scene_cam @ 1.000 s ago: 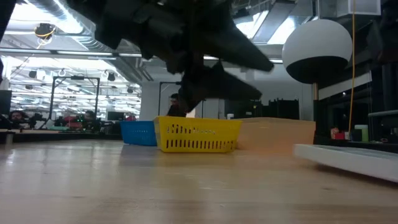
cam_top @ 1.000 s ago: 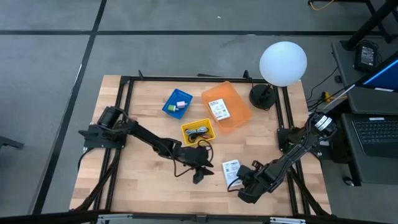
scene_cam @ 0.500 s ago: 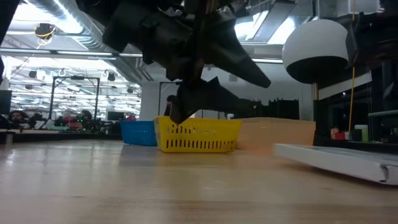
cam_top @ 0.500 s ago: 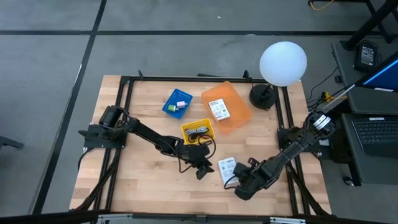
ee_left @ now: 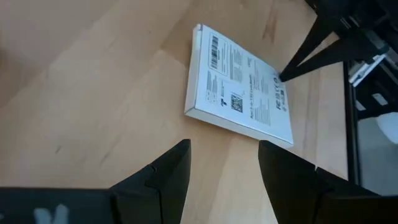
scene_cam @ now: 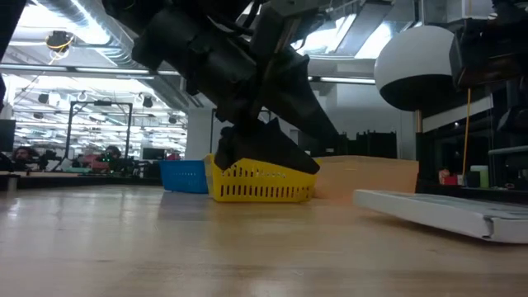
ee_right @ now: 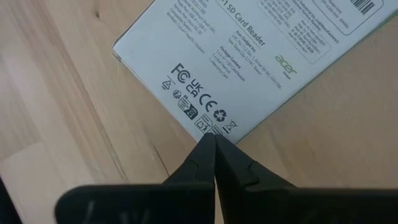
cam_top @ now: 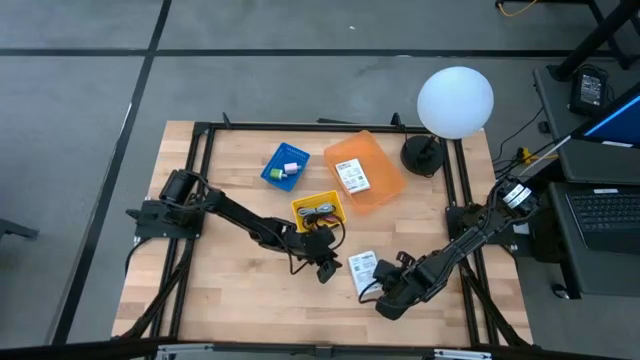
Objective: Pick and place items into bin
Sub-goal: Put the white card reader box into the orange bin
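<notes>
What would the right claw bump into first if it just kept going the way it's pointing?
Almost certainly the white labelled packet lying flat on the wooden table. The right gripper is shut, and its tips already sit at the packet's edge, seemingly touching it. Going on would likely just shove the packet toward the left gripper.

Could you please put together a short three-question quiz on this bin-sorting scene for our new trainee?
1. True or false: the right gripper is shut, its tips at the edge of the white packet on the table.
2. Which bin holds the other white packet: A blue, B yellow, C orange?
3. What state is the left gripper in?

Key: 1 true. 2 C, the orange bin. 3 Open, empty, facing the packet.
</notes>
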Available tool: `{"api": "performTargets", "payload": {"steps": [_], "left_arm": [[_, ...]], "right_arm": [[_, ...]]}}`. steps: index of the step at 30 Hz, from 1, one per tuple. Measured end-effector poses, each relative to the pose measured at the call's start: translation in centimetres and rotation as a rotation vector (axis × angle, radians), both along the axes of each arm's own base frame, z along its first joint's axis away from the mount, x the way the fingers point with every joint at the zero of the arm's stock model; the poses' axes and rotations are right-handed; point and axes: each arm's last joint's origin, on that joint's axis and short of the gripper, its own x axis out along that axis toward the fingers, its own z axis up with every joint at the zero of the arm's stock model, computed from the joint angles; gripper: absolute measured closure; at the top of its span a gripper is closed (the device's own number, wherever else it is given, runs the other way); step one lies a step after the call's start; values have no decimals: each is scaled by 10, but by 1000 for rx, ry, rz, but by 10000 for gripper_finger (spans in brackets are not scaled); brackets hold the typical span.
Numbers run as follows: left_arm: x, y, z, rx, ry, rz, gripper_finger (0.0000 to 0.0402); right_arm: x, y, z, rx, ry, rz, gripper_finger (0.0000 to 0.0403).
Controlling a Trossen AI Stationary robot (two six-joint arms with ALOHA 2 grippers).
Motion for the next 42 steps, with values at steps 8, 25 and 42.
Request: {"api": "performTargets", "payload": {"steps": [8,25,42], "left_arm": [[0,-1,-6,28,15,-5,219],[10,-3,-26,-103,-29,-5,219],[10,-2,-27,-24,-44,-19,206]], "right_arm": [[0,0,0,-2,-5,0,403],[0,0,0,-2,-5,4,403],[1,1,0,2,-10,4,403]]}}
